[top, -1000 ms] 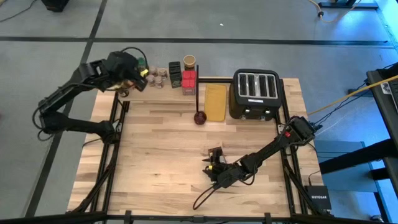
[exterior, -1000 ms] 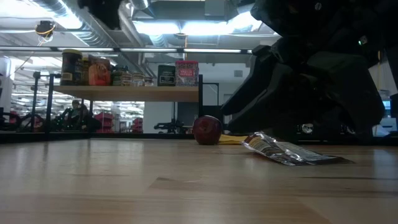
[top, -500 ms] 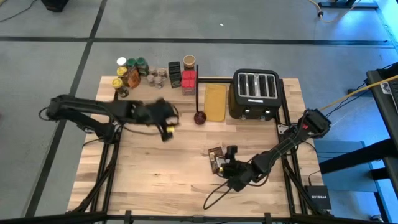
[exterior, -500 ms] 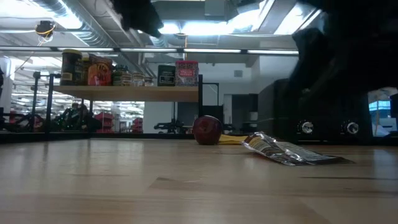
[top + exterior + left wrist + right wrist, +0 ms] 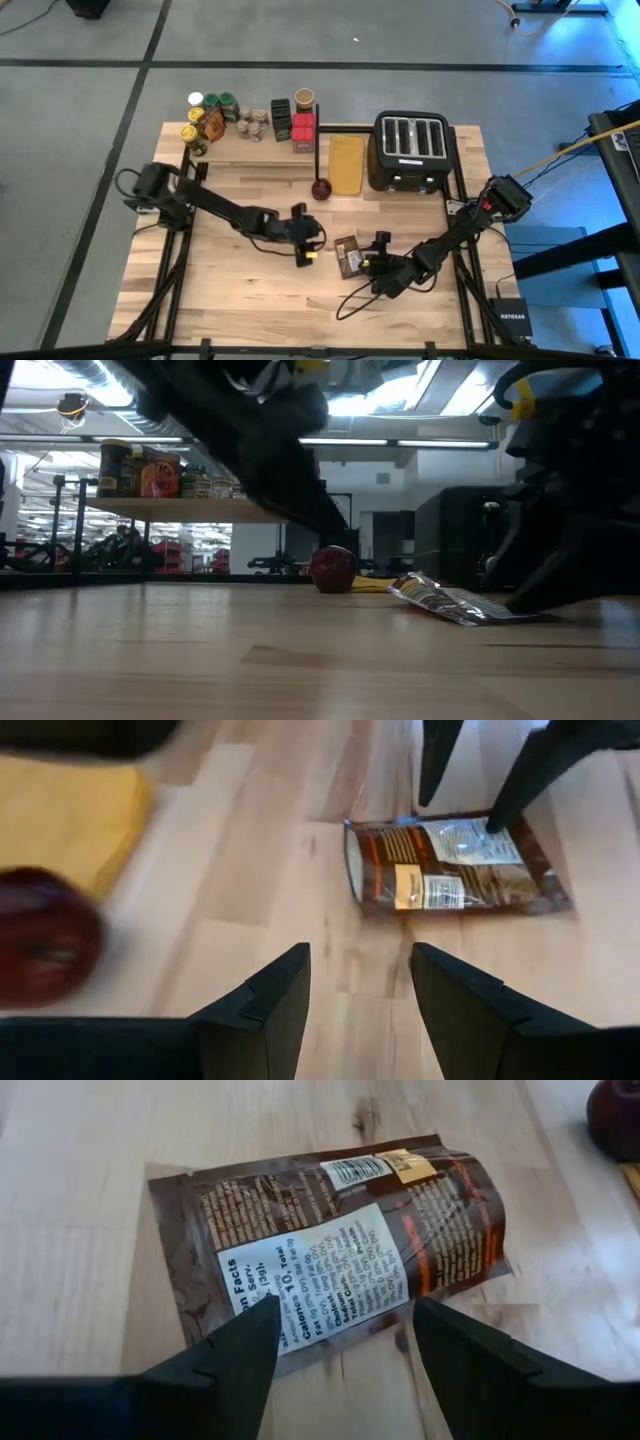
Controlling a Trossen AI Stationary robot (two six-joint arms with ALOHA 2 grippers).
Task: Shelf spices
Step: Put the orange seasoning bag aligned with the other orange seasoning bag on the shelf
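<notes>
A flat brown spice packet (image 5: 348,257) lies flat, label up, on the tabletop near the middle. It also shows in the left wrist view (image 5: 450,865) and the right wrist view (image 5: 330,1250). My left gripper (image 5: 308,250) hovers open just left of it, pointing slantwise down at it (image 5: 360,990). My right gripper (image 5: 368,262) is open at the packet's right end, its fingers (image 5: 495,820) over that edge. Several spice jars and boxes (image 5: 250,120) stand on the light-wood shelf (image 5: 255,148) at the far left. My right gripper comes slanting down from the table's right, its fingertips (image 5: 250,1335) over the packet's right-hand edge (image 5: 300,1345). I cannot tell whether they touch the packet. The packet lies flat on the table.
A black toaster (image 5: 413,150) stands at the far right. A tan-yellow board (image 5: 347,165) and a dark red apple (image 5: 320,190) lie beside it, behind the packet. Bare wood stretches along the table's near side and left.
My left gripper has swung away from the shelf at the far left, come down and crossed the table toward the packet, tipping from steeply down to slanting. My right gripper has drawn back off the packet toward the table's right and rolled. The packet has stayed in place.
</notes>
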